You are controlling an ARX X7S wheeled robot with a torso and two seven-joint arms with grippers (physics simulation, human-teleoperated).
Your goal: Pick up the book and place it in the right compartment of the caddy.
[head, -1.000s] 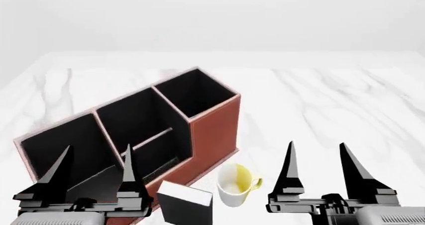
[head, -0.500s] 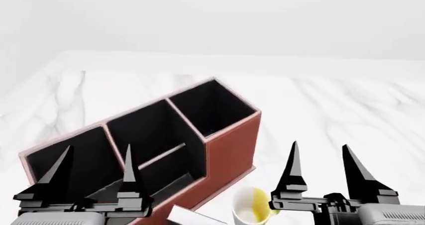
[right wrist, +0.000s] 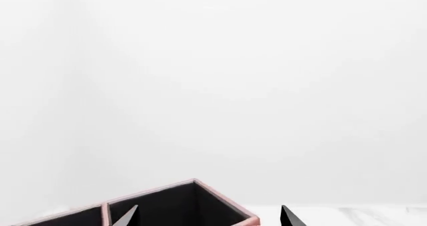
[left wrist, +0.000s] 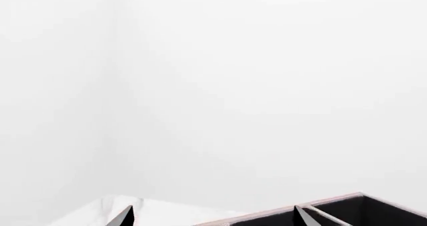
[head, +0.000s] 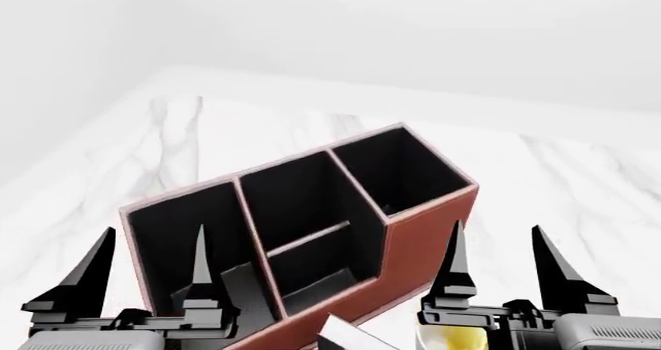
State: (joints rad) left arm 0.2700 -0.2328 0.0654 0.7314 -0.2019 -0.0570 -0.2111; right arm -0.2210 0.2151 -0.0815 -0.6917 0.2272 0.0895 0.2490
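The reddish-brown caddy (head: pixel 429 238) with its black interior stands at an angle in the middle of the head view. Its right compartment (head: pixel 405 172) is the square deep end cell at the far right. Only a pale corner of the book (head: pixel 351 341) shows at the bottom edge, in front of the caddy. My left gripper (head: pixel 154 229) and my right gripper (head: pixel 496 226) are both open and empty, held up near me. The left wrist view shows the left gripper (left wrist: pixel 213 216) and the caddy's rim (left wrist: pixel 333 200). The right wrist view shows the right gripper (right wrist: pixel 209 217) before the caddy's end cell (right wrist: pixel 180 206).
The white-and-yellow mug (head: pixel 460 338) stands beside the book, mostly hidden behind my right gripper. The white marble table (head: pixel 227 133) reaches to a far edge against a plain white wall. The caddy's divided middle cell (head: pixel 305 226) and slanted end cell (head: pixel 181 234) lie to the left.
The head view has swung left and up. The caddy now sits further right in it, and the book and mug have slid to the bottom edge. Both grippers stay open.
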